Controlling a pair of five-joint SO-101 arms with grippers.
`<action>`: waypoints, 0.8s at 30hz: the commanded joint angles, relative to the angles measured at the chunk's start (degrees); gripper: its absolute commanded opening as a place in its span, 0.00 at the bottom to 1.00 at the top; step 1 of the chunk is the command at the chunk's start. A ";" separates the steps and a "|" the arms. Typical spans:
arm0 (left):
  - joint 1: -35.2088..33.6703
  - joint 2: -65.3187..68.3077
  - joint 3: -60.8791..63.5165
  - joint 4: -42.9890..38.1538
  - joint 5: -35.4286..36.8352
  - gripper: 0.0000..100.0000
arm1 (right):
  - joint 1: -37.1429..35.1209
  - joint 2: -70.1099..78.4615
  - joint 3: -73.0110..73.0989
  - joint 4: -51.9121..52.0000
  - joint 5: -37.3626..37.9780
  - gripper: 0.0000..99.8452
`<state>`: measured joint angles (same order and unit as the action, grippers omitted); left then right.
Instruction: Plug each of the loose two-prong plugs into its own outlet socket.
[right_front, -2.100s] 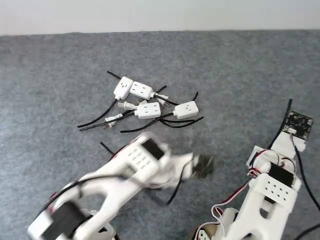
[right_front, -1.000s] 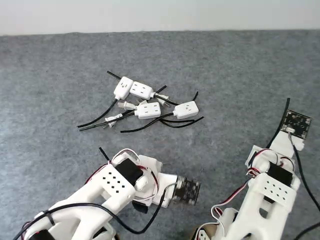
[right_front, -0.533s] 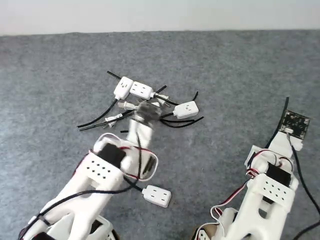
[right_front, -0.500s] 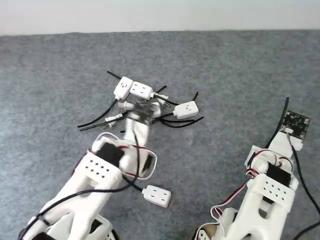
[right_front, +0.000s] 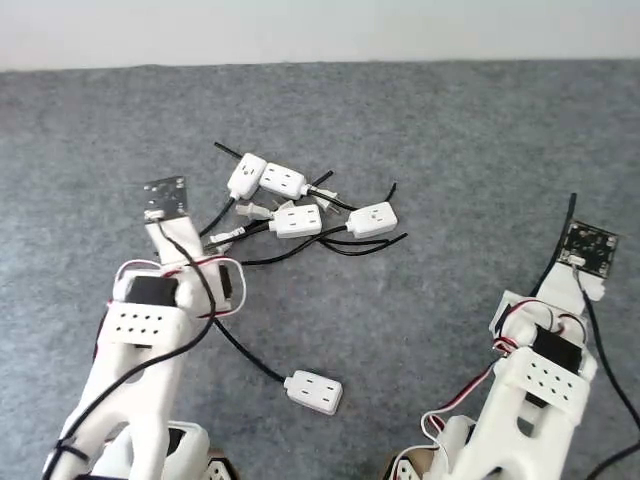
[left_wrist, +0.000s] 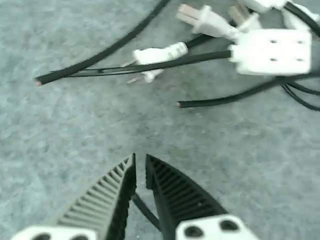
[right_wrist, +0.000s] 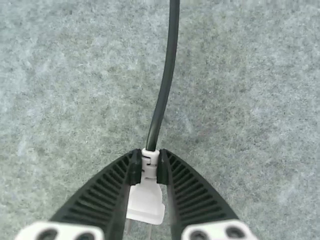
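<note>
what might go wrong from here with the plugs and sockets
1. The right fingers clamp a plug with its prongs toward the wrist, so it likely needs turning before insertion.
2. A black cord lies across the loose plug ahead of the left fingers; lifting it may drag others along.
3. The lone outlet lies unheld and could slide when pushed.

The left arm and the right arm are built from white plastic shells, each marked with a block of small dark holes, and thin red and black wires are looped around the joints. A small circuit board is carried at the left wrist and a second board at the right (the first grey, the other nearly black). The left gripper and right gripper are fitted with black, ribbed, tapering fingers on white bases with dark screw holes.
</note>
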<state>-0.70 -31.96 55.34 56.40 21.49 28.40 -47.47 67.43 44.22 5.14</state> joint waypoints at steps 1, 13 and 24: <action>-2.02 -3.60 -0.40 -0.18 0.26 0.07 | -0.48 -1.45 -0.62 -1.27 0.88 0.01; -1.05 -41.41 19.47 -1.67 2.55 0.24 | -1.54 -1.45 -0.62 -1.19 0.97 0.01; -0.70 -30.59 25.36 -5.71 2.90 0.18 | -1.54 -1.45 -0.62 -1.10 0.97 0.01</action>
<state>-1.76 -65.01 81.27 53.23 23.69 27.43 -47.47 67.43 44.22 5.49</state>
